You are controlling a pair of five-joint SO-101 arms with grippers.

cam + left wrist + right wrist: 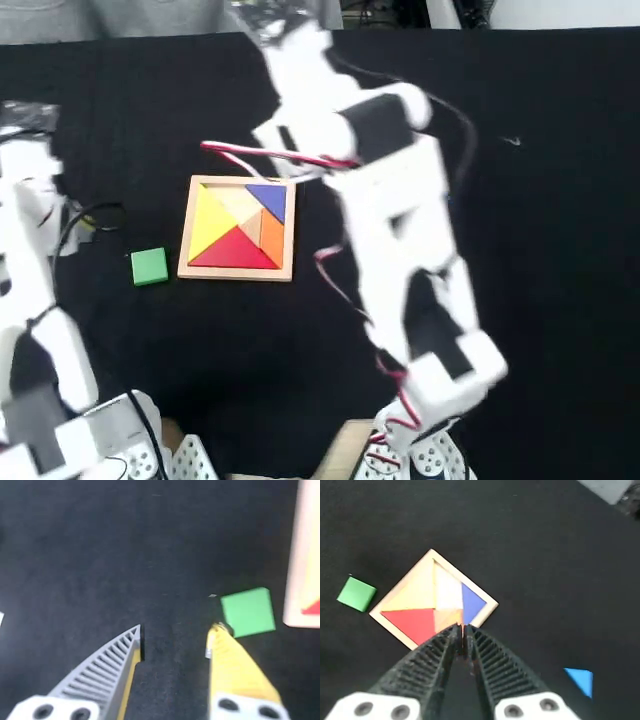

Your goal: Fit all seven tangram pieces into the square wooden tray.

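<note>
You had a black worktop [560,250] under everything. Your right arm [400,220] filled the middle of the high view. Its hand [461,630] was clenched on nothing, the tray just past its fingertips. Your left arm [30,300] stood at the left edge, its hand [177,632] released, jaws spread over bare worktop.

The tray [236,274] sat left of centre, holding a yellow triangle [212,222], a red triangle [235,252], a blue piece [268,198] and smaller ones. The green square [149,267] lay just left of the tray, outside it, near the left hand's yellow finger [235,670]. A blue triangle [581,680] lay on the worktop, well apart from the tray.
</note>
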